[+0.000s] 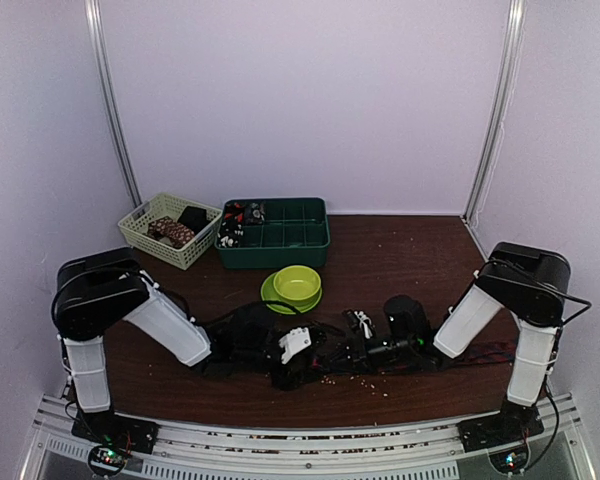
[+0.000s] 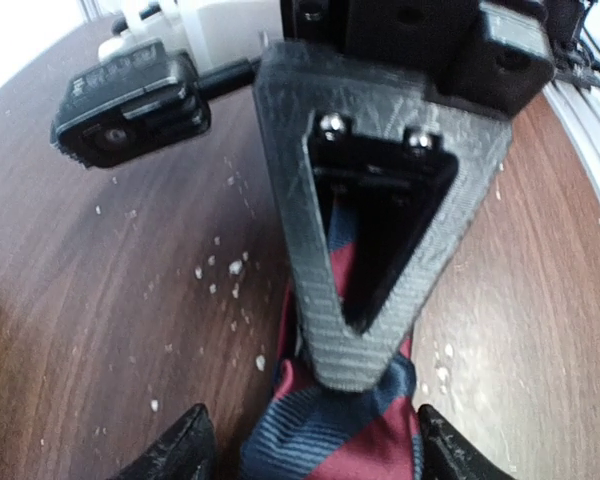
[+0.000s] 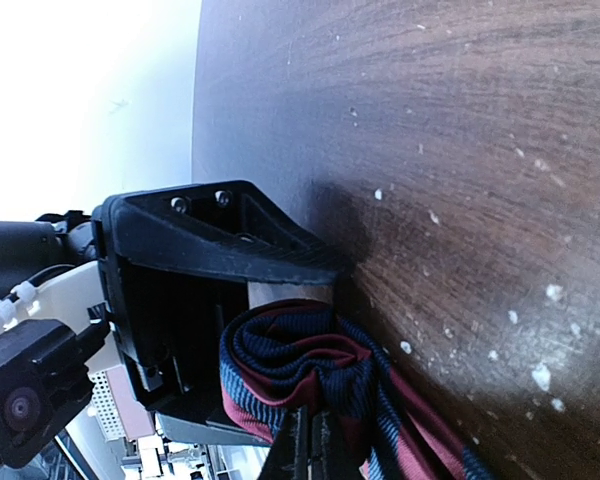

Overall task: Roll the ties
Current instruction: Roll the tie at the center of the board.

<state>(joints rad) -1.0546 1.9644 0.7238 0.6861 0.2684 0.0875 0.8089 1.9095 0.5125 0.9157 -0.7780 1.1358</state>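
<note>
A red and navy striped tie [image 2: 330,440] lies on the dark wooden table. In the left wrist view my left gripper [image 2: 315,455] is open, its fingertips on either side of the fabric. A finger [image 2: 370,330] of the right gripper presses down on the same tie just ahead. In the right wrist view the tie's end is curled into a small roll [image 3: 300,360]. My right gripper [image 3: 313,445] is shut on the fabric of that roll. From above, both grippers meet near the table's front middle. The tie's tail [image 1: 485,350] runs right under the right arm.
A lime-green bowl [image 1: 297,283] on a plate [image 1: 272,296] sits just behind the grippers. A dark green divided bin [image 1: 300,245] and a white basket [image 1: 145,232] stand at the back left. Pale crumbs [image 1: 365,378] dot the wood near the front edge.
</note>
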